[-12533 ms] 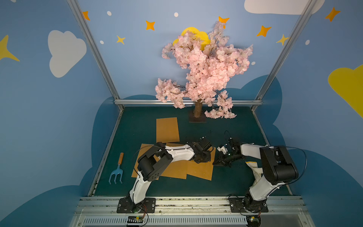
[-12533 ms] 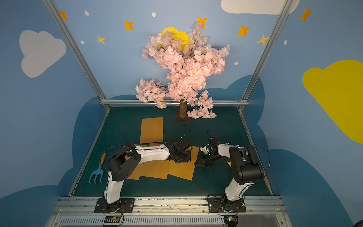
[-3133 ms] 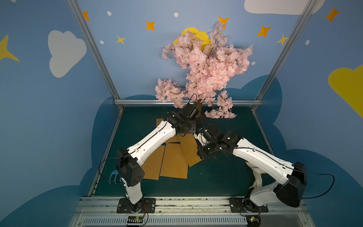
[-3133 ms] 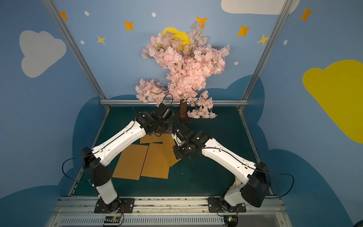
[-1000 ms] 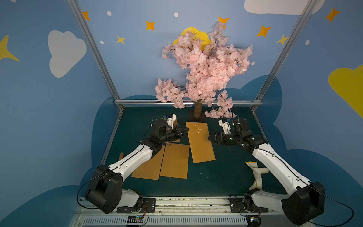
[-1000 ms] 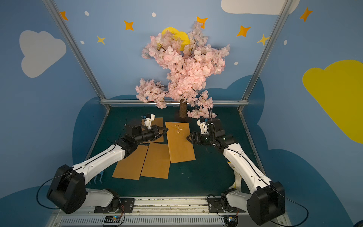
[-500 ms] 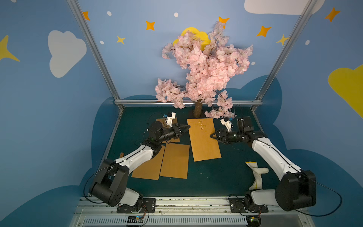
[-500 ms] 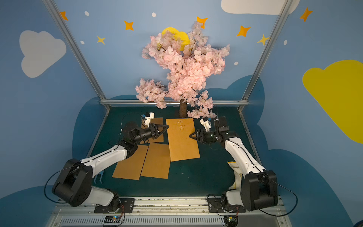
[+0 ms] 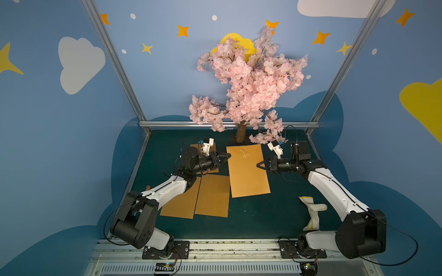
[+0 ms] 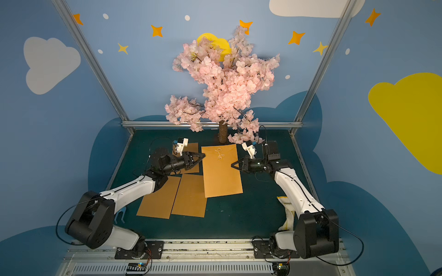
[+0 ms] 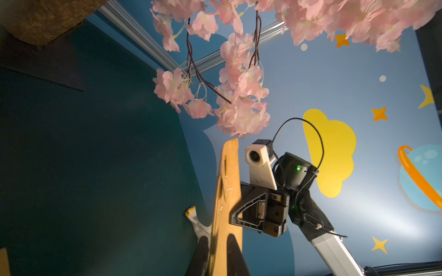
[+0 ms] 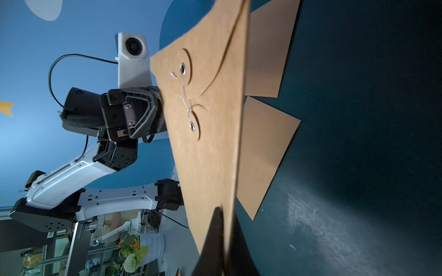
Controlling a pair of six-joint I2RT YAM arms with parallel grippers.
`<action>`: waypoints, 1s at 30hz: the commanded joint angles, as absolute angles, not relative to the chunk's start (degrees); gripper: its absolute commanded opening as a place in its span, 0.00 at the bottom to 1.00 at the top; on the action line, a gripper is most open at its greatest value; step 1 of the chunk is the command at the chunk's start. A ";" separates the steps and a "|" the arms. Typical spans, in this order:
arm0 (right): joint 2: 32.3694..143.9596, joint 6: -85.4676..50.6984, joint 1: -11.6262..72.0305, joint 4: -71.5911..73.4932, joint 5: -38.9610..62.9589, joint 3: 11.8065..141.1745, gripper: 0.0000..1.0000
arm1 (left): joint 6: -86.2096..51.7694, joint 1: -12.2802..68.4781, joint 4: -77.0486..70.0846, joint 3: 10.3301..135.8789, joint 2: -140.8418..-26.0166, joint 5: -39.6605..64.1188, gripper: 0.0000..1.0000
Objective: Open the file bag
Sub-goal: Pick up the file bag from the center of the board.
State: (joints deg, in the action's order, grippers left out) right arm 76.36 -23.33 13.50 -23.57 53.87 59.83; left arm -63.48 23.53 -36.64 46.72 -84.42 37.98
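The file bag is a brown paper envelope, raised off the green mat between my two arms. Near its far end, a loose string runs between two round discs, and the flap lies flat. My right gripper is shut on the bag's right edge. My left gripper straddles the left edge, with its jaws slightly apart and the bag between them.
Three more brown sheets lie on the mat: two side by side and one under the left gripper. The blossom tree's trunk stands just behind the bag, with low branches over the right wrist. A white cloth lies right; a blue fork lies under the left arm.
The right gripper's jaws have closed onto the bag's right edge. The left gripper's jaws have eased apart around the left edge. The bag has hardly moved.
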 commanded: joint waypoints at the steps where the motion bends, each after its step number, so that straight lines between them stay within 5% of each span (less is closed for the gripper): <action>1: 75.01 -22.76 14.09 -22.94 55.19 60.10 0.00 | -59.81 24.72 -33.89 49.51 -82.77 39.54 0.36; 8: 74.49 -23.42 14.60 -21.67 55.29 60.38 0.00 | -58.70 26.22 -32.66 51.02 -83.57 39.99 0.40; 15: 74.36 -23.29 15.55 -22.28 54.57 60.47 0.00 | -59.43 26.74 -33.93 51.07 -84.72 39.86 0.06; 17: 74.45 -23.00 15.56 -22.89 54.11 60.56 0.00 | -59.39 26.78 -33.93 51.07 -84.73 39.90 0.03; 23: 72.17 -19.80 15.56 -29.68 48.39 62.30 0.28 | -55.66 26.62 -30.07 50.78 -82.64 37.67 0.02; 30: 66.25 -15.93 15.56 -37.96 36.17 64.49 0.35 | -49.38 26.46 -23.68 50.56 -79.45 33.43 0.02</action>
State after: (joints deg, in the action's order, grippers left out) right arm 69.28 -18.50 15.27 -33.91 41.95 62.08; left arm -53.45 26.63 -26.41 49.71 -80.73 35.73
